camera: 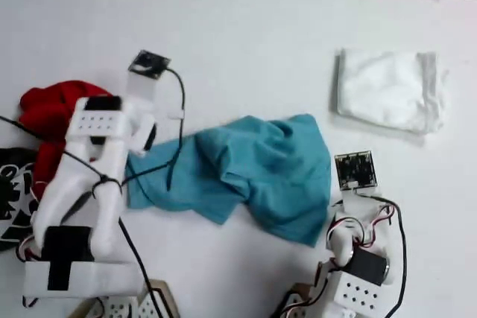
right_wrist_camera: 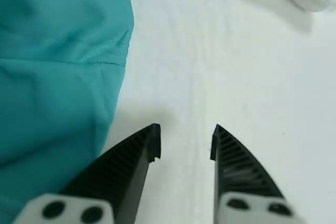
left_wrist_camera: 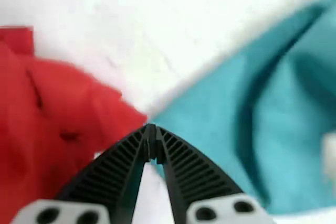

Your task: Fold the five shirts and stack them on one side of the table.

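Note:
A crumpled teal shirt (camera: 253,169) lies in the middle of the table. In the left wrist view my left gripper (left_wrist_camera: 152,134) is shut, its tips above the corner of the teal shirt (left_wrist_camera: 252,108) right beside a red shirt (left_wrist_camera: 52,124). The red shirt (camera: 48,109) is bunched at the table's left, partly under the left arm (camera: 97,161). My right gripper (right_wrist_camera: 184,140) stands open over bare table, just off the teal shirt's (right_wrist_camera: 52,72) edge and holding nothing. A folded white shirt (camera: 387,91) rests at the right.
A black and white garment (camera: 11,191) lies at the far left edge. The left arm's cable (camera: 177,124) trails over the teal shirt. The right arm's base (camera: 358,273) sits near the front edge. Bare white table (camera: 246,42) stretches across the back.

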